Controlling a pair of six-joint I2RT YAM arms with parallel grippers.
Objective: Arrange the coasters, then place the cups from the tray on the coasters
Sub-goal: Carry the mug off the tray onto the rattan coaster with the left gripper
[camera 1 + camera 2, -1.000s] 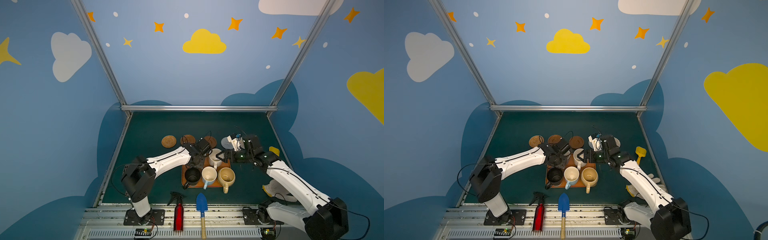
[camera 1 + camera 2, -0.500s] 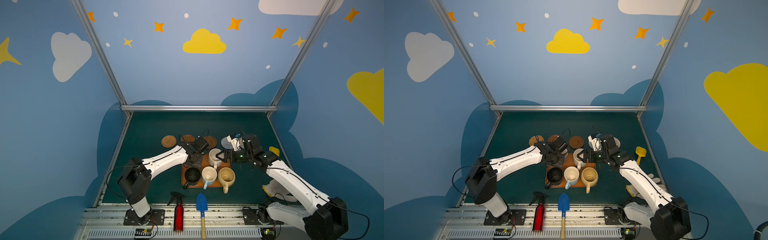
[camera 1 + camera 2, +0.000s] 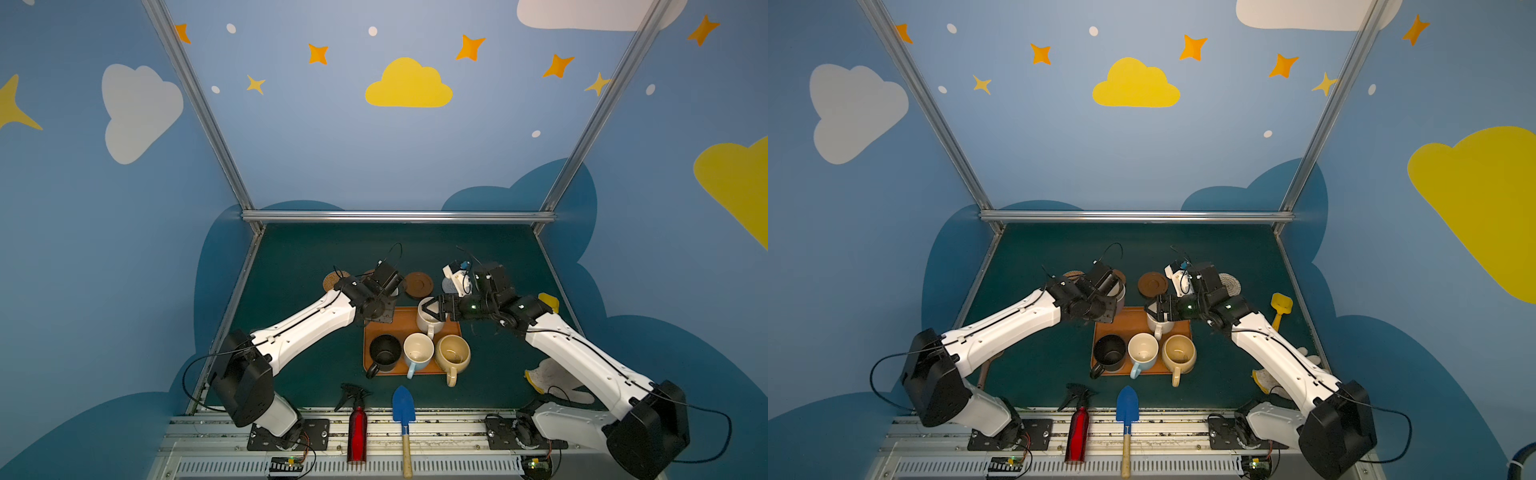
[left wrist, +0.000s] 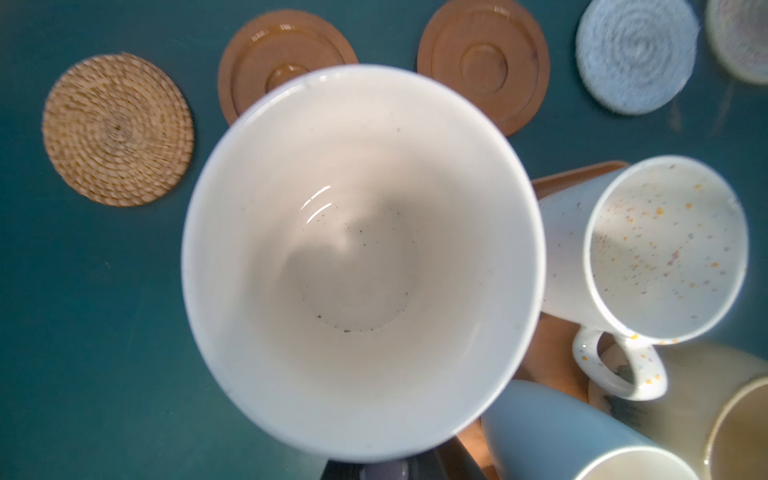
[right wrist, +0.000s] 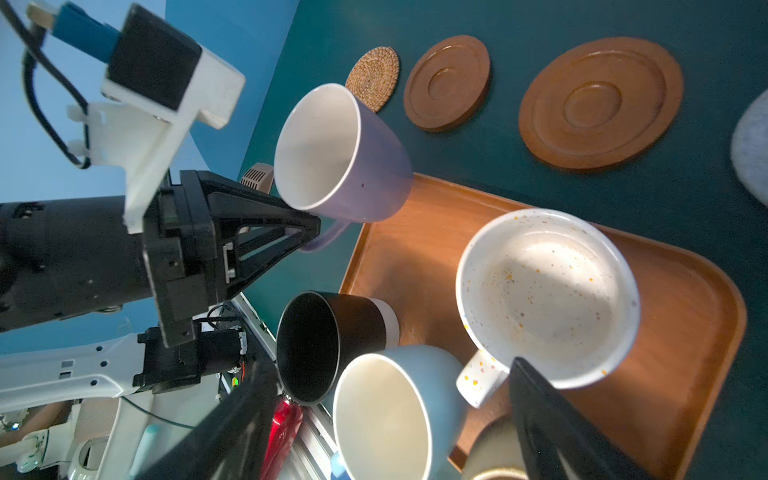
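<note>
My left gripper (image 5: 311,232) is shut on the handle of the lilac cup (image 5: 340,153), which hangs tilted above the tray's (image 5: 415,249) far left corner. The same cup (image 4: 361,257) partly covers a wooden coaster (image 4: 266,54). In a row beyond lie the rattan coaster (image 4: 117,129), a second wooden coaster (image 4: 484,62), the grey-white rope coaster (image 4: 636,54) and the beige rope coaster (image 4: 739,37). The tray (image 3: 399,318) holds the cream-white cup (image 3: 428,322), the black cup (image 3: 385,353), the light blue cup (image 3: 417,351) and the yellowish-tan cup (image 3: 453,355). My right gripper (image 3: 432,309) stands open over the cream-white cup.
A red spray bottle (image 3: 356,432) and a blue trowel (image 3: 404,411) lie at the table's front edge. On the right are a yellow scoop (image 3: 548,301) and a white glove (image 3: 552,376) under the right arm.
My left gripper has carried the lilac cup a little higher and toward the back left and the coasters. The right arm has barely moved.
</note>
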